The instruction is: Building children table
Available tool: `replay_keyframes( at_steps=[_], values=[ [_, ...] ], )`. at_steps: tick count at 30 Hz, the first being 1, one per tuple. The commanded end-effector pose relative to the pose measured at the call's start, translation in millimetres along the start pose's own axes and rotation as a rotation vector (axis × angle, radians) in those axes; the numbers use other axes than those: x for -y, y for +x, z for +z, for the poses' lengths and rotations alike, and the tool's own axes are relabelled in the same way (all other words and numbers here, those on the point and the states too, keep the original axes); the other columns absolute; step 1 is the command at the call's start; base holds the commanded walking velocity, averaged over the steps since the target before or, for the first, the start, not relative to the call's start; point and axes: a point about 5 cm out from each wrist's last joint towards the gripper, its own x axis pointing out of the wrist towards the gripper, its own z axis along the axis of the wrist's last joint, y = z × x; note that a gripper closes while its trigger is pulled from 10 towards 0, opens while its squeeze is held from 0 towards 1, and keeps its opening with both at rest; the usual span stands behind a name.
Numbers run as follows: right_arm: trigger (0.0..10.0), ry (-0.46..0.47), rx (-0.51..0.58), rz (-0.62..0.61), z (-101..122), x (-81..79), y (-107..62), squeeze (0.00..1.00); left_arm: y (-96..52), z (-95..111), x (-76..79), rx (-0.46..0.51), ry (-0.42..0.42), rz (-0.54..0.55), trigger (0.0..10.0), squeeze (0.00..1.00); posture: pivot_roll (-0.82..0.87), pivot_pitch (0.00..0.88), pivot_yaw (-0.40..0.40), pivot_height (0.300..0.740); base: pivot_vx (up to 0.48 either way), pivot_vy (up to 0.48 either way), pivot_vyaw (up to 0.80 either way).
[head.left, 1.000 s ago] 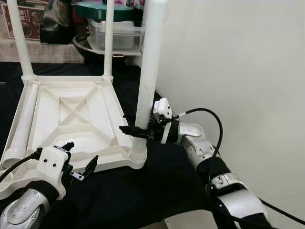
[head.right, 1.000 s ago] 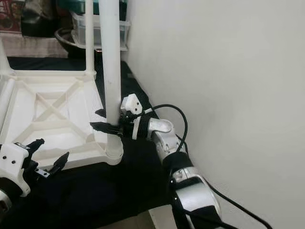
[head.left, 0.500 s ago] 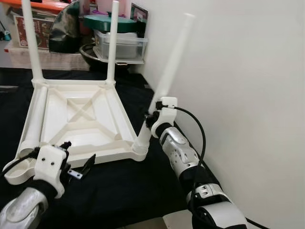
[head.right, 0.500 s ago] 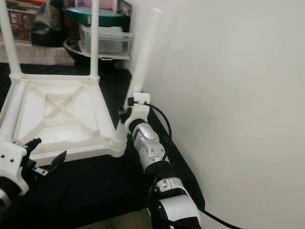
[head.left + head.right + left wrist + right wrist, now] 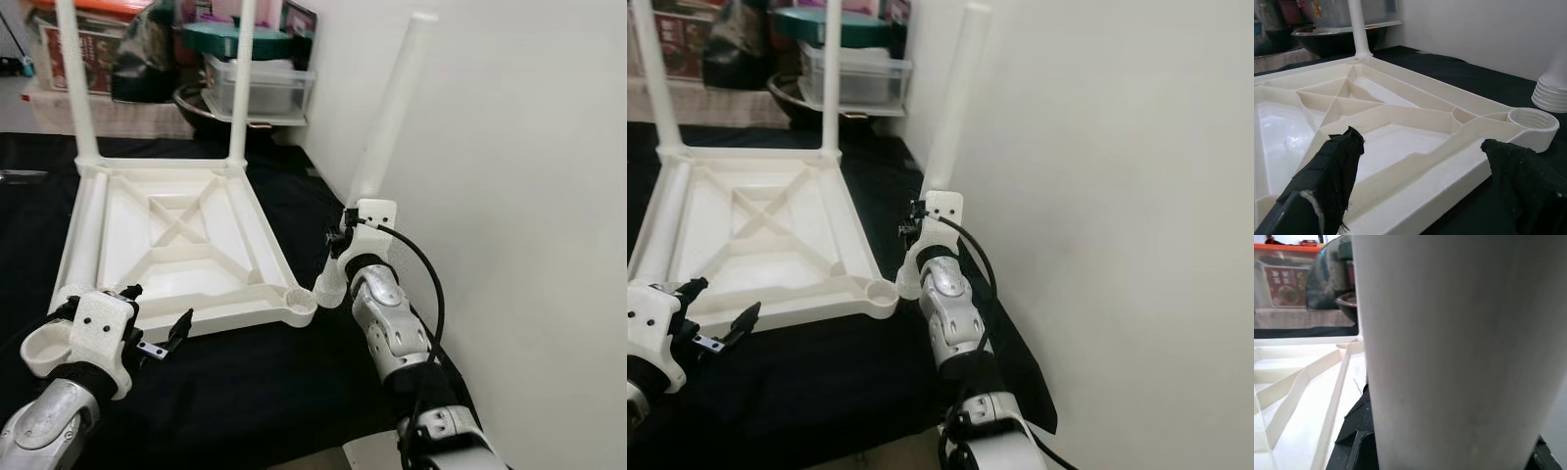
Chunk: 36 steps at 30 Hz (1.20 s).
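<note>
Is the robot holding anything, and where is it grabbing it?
The right gripper holds the loose white table leg near its lower, threaded end, beside the tabletop's socket. The left gripper is open and holds nothing.

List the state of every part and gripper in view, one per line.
Tabletop: upside down on black cloth.
Two far legs: upright, fitted.
Loose leg: tilted, out of socket.
Corner socket: empty.
Right gripper: shut on loose leg.
Left gripper: open.

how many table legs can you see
4: two white plastic legs upright in far corner sockets, one lying inside the upturned tabletop, one tilted in the right end effector.
</note>
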Motion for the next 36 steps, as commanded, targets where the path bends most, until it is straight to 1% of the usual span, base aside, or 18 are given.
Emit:
replay_keyframes(
  at_steps=[1,3,4,6,7,9,10,12,16,17,18,20,21,22,24,25,27,36],
  values=[
    [0.0,0.048,0.013,0.021,-2.7,-7.4,-4.8,0.00,3.0,-1.6,1.8,-0.001,-0.004,-0.014,10.0,0.00,0.20,0.000,-0.146,0.740,0.000,0.000,0.00],
    [0.0,0.053,0.063,0.184,7.0,-14.3,-2.9,0.00,5.7,-1.2,1.9,0.003,-0.003,-0.019,10.0,0.00,0.20,0.000,-0.142,0.740,0.000,0.000,0.00],
    [0.0,0.053,0.063,0.184,7.0,-14.3,-2.9,0.00,5.7,-1.2,1.9,0.003,-0.003,-0.019,10.0,0.00,0.20,0.000,-0.142,0.740,0.000,0.000,0.00],
    [0.0,0.020,0.095,0.307,14.5,-18.0,-1.1,0.00,7.0,-1.0,2.5,0.007,-0.004,-0.020,10.0,0.00,0.20,0.000,-0.147,0.740,0.000,0.000,0.00],
    [0.0,0.020,0.095,0.307,14.5,-18.0,-1.1,0.00,7.0,-1.0,2.5,0.007,-0.004,-0.020,10.0,0.00,0.20,0.000,-0.147,0.740,0.000,0.000,0.00],
    [0.0,-0.032,0.114,0.453,22.3,-22.2,2.7,0.00,7.4,-0.6,2.9,0.010,-0.006,-0.017,10.0,0.00,0.21,0.000,-0.154,0.740,0.000,0.000,0.00],
    [0.0,-0.032,0.114,0.453,22.3,-22.2,2.7,0.00,7.4,-0.6,2.9,0.010,-0.006,-0.017,10.0,0.00,0.21,0.000,-0.154,0.740,0.000,0.000,0.00],
    [0.0,-0.070,0.117,0.602,29.3,-29.6,3.6,0.00,6.3,-0.3,2.4,0.013,-0.007,-0.010,10.0,0.00,0.21,0.000,-0.166,0.740,0.000,0.000,0.00],
    [0.0,-0.070,0.117,0.602,29.3,-29.6,3.6,0.00,6.3,-0.3,2.4,0.013,-0.007,-0.010,10.0,0.00,0.21,0.000,-0.166,0.740,0.000,0.000,0.00],
    [0.0,-0.103,0.123,0.668,32.3,-33.3,2.9,0.00,5.5,-0.4,2.2,0.013,-0.007,-0.006,10.0,0.00,0.22,0.000,-0.170,0.740,0.000,0.000,0.00],
    [0.0,-0.153,0.111,0.785,33.5,-39.0,0.3,0.00,3.7,-0.8,2.0,0.012,-0.008,0.000,10.0,0.00,0.23,0.000,-0.178,0.740,0.000,0.000,0.00],
    [0.0,-0.153,0.111,0.785,33.5,-39.0,0.3,0.00,3.7,-0.8,2.0,0.012,-0.008,0.000,10.0,0.00,0.23,0.000,-0.178,0.740,0.000,0.000,0.00],
    [0.0,-0.200,0.087,0.908,31.6,-42.5,-4.0,0.00,2.2,-1.1,1.6,0.010,-0.008,0.005,10.0,0.00,0.23,0.000,-0.184,0.740,0.000,0.000,0.00],
    [0.0,-0.200,0.087,0.908,31.6,-42.5,-4.0,0.00,2.2,-1.1,1.6,0.010,-0.008,0.005,10.0,0.00,0.23,0.000,-0.184,0.740,0.000,0.000,0.00],
    [0.0,-0.274,0.027,1.106,23.8,-41.6,-13.0,0.00,0.0,-1.3,0.1,0.009,-0.006,0.016,10.0,0.00,0.24,0.000,-0.195,0.740,0.000,0.000,0.00],
    [0.0,-0.274,0.027,1.106,23.8,-41.6,-13.0,0.00,0.0,-1.3,0.1,0.009,-0.006,0.016,10.0,0.00,0.24,0.000,-0.195,0.740,0.000,0.000,0.00],
    [0.0,-0.298,-0.003,1.176,18.9,-37.3,-15.9,0.00,-0.7,-1.1,0.1,0.010,-0.006,0.019,10.0,0.00,0.24,0.000,-0.199,0.740,0.000,0.000,0.00],
    [0.0,-0.309,-0.041,1.235,13.9,-30.9,-12.4,0.00,-2.7,-1.4,0.9,0.007,-0.007,0.026,10.0,0.00,0.25,0.000,-0.210,0.740,0.000,0.000,0.00]
  ],
)
